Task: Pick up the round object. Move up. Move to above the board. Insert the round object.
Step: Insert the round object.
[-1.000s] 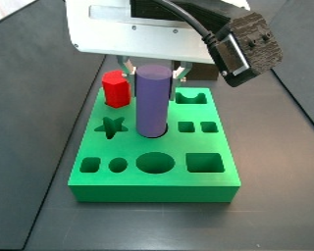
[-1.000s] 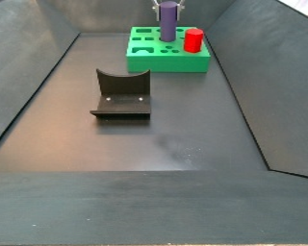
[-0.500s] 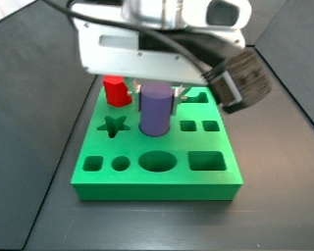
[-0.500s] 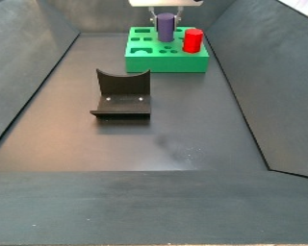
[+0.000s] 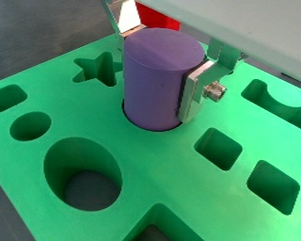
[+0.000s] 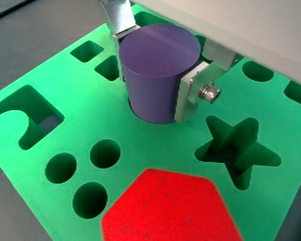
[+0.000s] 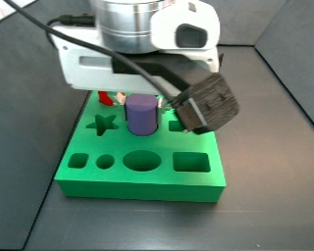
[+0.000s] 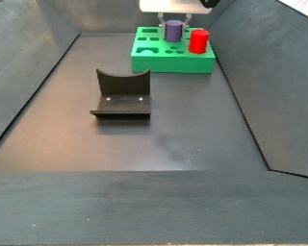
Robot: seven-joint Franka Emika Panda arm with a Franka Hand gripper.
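The round object (image 5: 156,80), a smooth purple cylinder, stands upright with its lower end sunk in a hole in the middle of the green board (image 5: 179,179). My gripper (image 5: 161,58) is shut on it, a silver finger plate (image 5: 195,89) pressed to each side. Both wrist views show this; in a wrist view the cylinder (image 6: 153,71) rises between the fingers (image 6: 191,94) of the gripper (image 6: 157,58). In both side views the gripper (image 7: 142,101) (image 8: 176,23) hangs low over the board (image 7: 121,181) (image 8: 157,65), and only the cylinder's upper part (image 7: 142,118) (image 8: 176,32) shows.
A short red hexagonal peg (image 6: 166,207) (image 8: 199,39) stands in the board beside the cylinder. Star (image 5: 99,69), round (image 5: 84,174) and square (image 5: 220,149) holes lie open around it. The dark fixture (image 8: 122,94) stands on the floor in front of the board. Sloped dark walls enclose the floor.
The gripper has come down with the purple cylinder still in it. The cylinder now sits lower, its base in the board's hole, and less of it shows above the board.
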